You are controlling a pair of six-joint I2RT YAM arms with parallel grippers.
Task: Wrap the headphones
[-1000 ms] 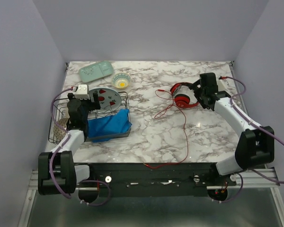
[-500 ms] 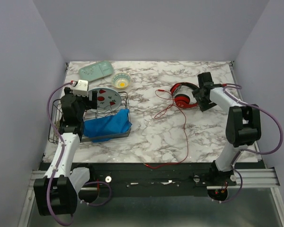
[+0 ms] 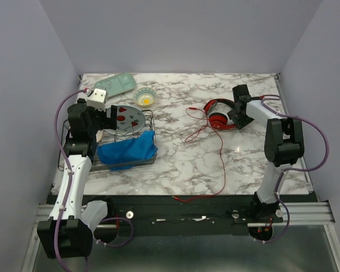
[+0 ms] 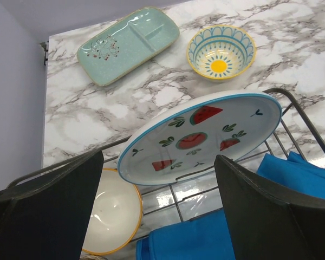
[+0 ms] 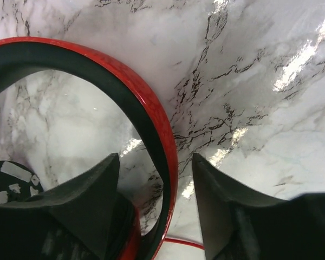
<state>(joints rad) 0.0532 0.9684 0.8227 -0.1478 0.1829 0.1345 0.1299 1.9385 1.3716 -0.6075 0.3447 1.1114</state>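
The red headphones (image 3: 218, 113) lie on the marble table at the back right, their thin red cable (image 3: 222, 164) trailing toward the front edge. My right gripper (image 3: 236, 115) is open and straddles the red, black-lined headband (image 5: 151, 116), one finger on each side, not closed on it. A black ear pad shows at the lower left of the right wrist view (image 5: 21, 179). My left gripper (image 3: 105, 120) is open and empty, hovering over the wire rack (image 4: 298, 116) above the watermelon plate (image 4: 200, 135).
The rack holds the plate, a white bowl with a yellow rim (image 4: 111, 216) and a blue cloth (image 3: 127, 150). A mint divided tray (image 3: 114, 85) and a small patterned bowl (image 3: 145, 97) sit at the back left.
My right arm has folded in and its gripper has closed in on the headband from the right. My left arm has risen and shifted back over the rack.
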